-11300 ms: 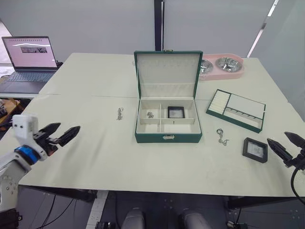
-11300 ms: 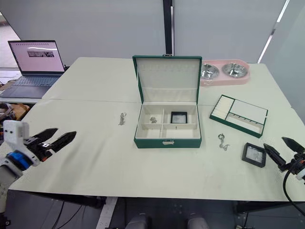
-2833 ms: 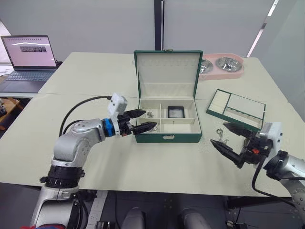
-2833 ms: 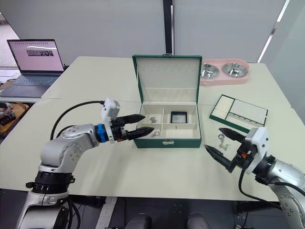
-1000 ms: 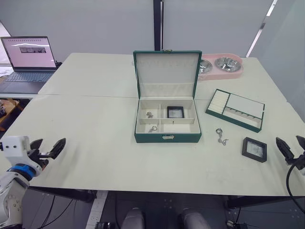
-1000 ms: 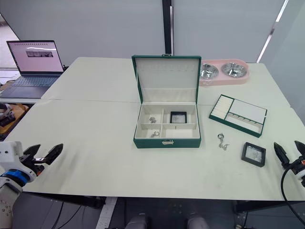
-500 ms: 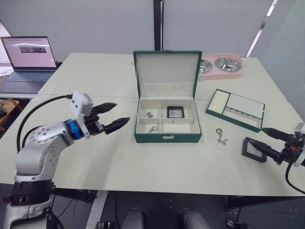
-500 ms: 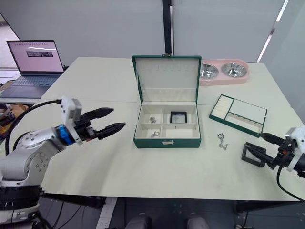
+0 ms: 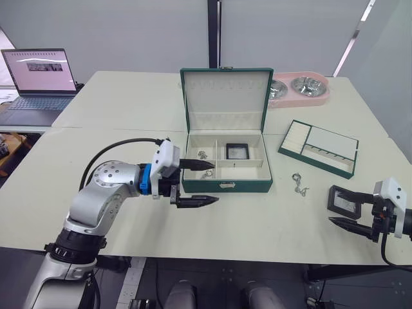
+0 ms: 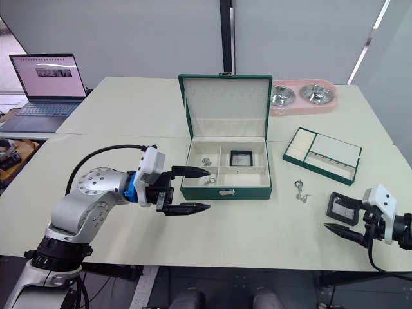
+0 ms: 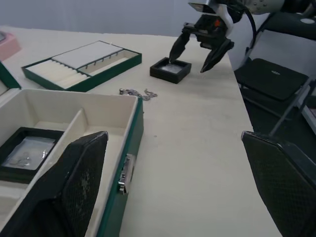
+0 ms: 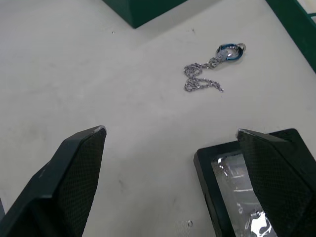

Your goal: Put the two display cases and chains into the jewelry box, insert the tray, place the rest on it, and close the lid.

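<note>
Left pincer (image 9: 198, 182), jaws wide and empty, has swung back in beside the jewelry box (image 9: 226, 185) front-left corner; half a second ago it hung further left. Box, lid (image 9: 225, 100) up, holds one display case (image 9: 237, 151) and two chains (image 9: 205, 164). One chain (image 9: 299, 185) lies on the worktop (image 9: 129, 109) near the tray (image 9: 319, 148). Right pincer (image 9: 351, 212), wide, now has one finger over the second display case (image 9: 343, 200); pickup looks imminent.
</note>
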Robot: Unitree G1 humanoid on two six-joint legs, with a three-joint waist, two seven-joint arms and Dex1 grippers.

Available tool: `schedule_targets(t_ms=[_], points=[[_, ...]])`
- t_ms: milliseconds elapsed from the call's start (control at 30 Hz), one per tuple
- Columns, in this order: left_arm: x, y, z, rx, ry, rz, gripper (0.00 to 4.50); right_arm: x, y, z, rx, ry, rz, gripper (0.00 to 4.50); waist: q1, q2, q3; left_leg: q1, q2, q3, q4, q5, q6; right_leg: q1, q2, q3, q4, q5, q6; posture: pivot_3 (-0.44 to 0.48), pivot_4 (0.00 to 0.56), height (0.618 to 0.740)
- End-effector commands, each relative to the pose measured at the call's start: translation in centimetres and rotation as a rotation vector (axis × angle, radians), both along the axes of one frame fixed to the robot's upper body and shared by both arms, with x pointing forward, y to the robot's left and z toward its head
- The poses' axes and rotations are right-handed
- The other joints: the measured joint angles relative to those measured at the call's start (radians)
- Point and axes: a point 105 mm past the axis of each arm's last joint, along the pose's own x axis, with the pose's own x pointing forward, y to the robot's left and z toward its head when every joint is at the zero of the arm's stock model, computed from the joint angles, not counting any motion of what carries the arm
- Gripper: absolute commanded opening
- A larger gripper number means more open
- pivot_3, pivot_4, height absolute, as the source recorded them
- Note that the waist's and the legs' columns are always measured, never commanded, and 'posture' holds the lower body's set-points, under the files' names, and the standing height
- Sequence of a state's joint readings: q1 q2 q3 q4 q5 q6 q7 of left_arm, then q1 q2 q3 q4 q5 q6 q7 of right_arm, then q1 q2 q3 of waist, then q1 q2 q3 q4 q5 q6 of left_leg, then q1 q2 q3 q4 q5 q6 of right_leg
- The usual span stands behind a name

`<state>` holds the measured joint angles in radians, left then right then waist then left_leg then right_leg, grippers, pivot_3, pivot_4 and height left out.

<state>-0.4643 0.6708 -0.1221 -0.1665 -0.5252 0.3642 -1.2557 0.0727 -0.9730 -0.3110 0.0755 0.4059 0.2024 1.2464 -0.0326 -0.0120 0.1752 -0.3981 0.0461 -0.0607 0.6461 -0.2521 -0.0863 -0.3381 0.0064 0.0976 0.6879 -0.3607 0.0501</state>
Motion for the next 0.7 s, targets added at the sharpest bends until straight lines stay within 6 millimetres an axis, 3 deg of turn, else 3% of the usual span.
schedule_targets(t_ms=[33,367,700], points=[[-0.7,-0.5,-0.5,0.054,-0.065,-0.085,4.49,-0.4,-0.8,0.4,-0.084,-0.008,0.026,4.5,0.0,0.0,0.0,0.0,0.0,0.0,0.0,0.0,0.0,0.0,0.0,0.0,0.0,0.0,0.0,0.0,0.15,0.74],[-1.4,-1.0,-1.9,0.065,-0.068,-0.139,4.49,-0.5,-1.6,-0.7,-0.127,-0.008,0.012,4.5,0.0,0.0,0.0,0.0,0.0,0.0,0.0,0.0,0.0,0.0,0.0,0.0,0.0,0.0,0.0,0.0,0.15,0.74],[-2.0,1.4,-2.1,-0.02,-0.032,0.075,4.49,-0.2,-2.1,-0.9,-0.128,-0.032,-0.003,4.5,-0.002,0.0,0.0,0.001,0.001,0.0,0.0,0.0,0.0,0.0,0.0,0.0,0.0,0.0,0.0,0.0,0.15,0.74]])
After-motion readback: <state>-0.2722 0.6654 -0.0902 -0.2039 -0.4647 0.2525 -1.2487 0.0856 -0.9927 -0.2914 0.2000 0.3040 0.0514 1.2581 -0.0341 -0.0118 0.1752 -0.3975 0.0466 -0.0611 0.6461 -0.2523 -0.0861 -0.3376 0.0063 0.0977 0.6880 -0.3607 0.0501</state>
